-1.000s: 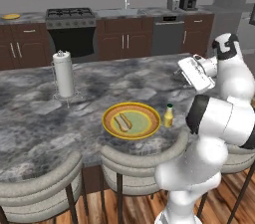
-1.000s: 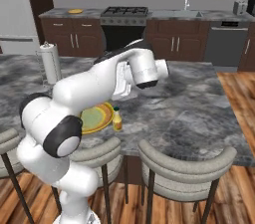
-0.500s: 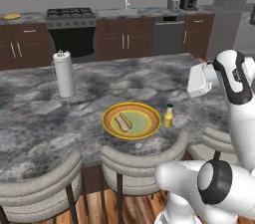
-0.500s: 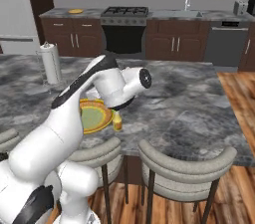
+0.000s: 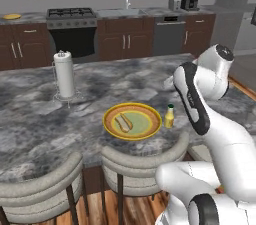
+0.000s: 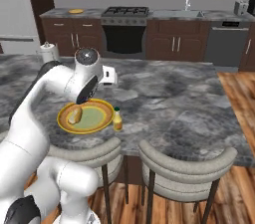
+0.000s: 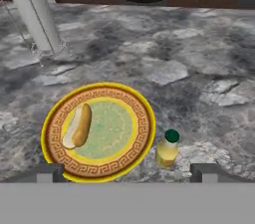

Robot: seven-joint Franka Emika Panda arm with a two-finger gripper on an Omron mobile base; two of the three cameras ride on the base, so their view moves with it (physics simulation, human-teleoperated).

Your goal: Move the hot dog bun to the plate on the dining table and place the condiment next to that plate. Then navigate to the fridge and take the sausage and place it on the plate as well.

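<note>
Two fingertips of my gripper point(image 7: 127, 172) stand wide apart, holding nothing. Just beyond, the condiment point(image 7: 168, 149) stands just beside the plate point(image 7: 130, 156), the hot dog bun point(image 7: 78, 126) on it. Swinging away for the fridge, my arm could topple the bottle or the farther paper towel holder point(image 7: 36, 14).

paper towel roll point(image 7: 34, 11) top cut by the hand view's edge, condiment point(image 5: 170, 116) label too small to read
</note>
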